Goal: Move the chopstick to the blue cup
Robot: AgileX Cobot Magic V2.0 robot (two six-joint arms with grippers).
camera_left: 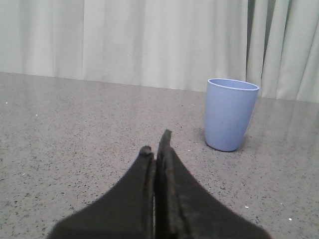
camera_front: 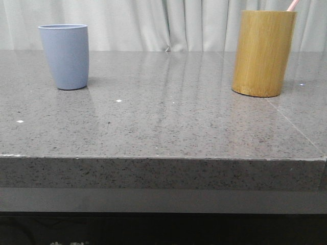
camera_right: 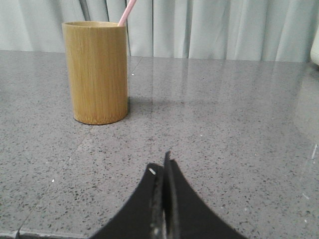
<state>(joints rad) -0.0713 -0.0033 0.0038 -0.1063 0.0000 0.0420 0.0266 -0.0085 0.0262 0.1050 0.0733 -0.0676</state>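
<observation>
Grey speckled table [camera_front: 163,122], pale curtain behind. Chopstick [camera_front: 292,5] stands tilted in bamboo cylinder [camera_front: 263,53] on the right; blue cup [camera_front: 65,56] stands apart on the left. Left gripper [camera_left: 157,152] and right gripper [camera_right: 162,169] jaws pressed together, holding nothing.

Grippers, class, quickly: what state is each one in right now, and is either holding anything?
Left gripper: closed, fingers pressed together, holding nothing.
Right gripper: closed, fingers pressed together, holding nothing.
</observation>
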